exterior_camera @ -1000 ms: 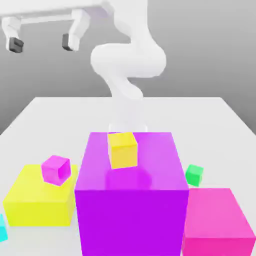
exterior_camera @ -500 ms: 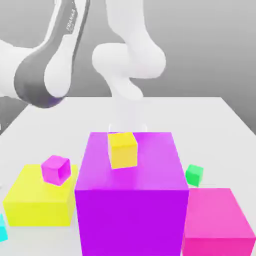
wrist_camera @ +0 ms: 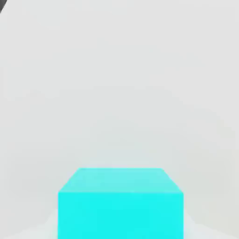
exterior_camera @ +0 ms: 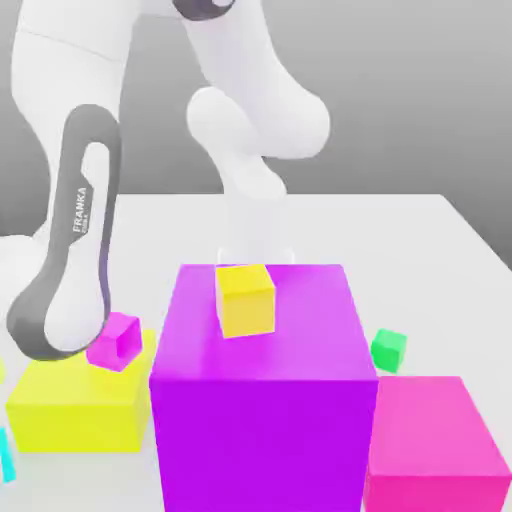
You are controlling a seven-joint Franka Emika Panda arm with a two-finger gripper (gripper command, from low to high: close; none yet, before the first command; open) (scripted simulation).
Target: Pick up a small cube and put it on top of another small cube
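The small cyan cube [exterior_camera: 4, 458] rests on the white table at the exterior view's lower left edge, mostly cut off by the frame. In the hand view the same cyan cube [wrist_camera: 120, 205] looms large and close on the white surface. The small yellow cube [exterior_camera: 245, 298] sits on top of the large purple block [exterior_camera: 262, 400]. My white arm [exterior_camera: 70, 250] reaches down on the exterior view's left, and its lower end passes out of frame near the cyan cube.
A small magenta cube [exterior_camera: 115, 342] lies on the large yellow block [exterior_camera: 75, 405], right beside the arm. A small green cube [exterior_camera: 388, 349] sits on the table behind the big pink block [exterior_camera: 435, 445]. The table's far half [exterior_camera: 400, 230] is bare.
The arm has swung from high at the back left down to the table's left front, by the cyan cube. None of the cubes has moved.
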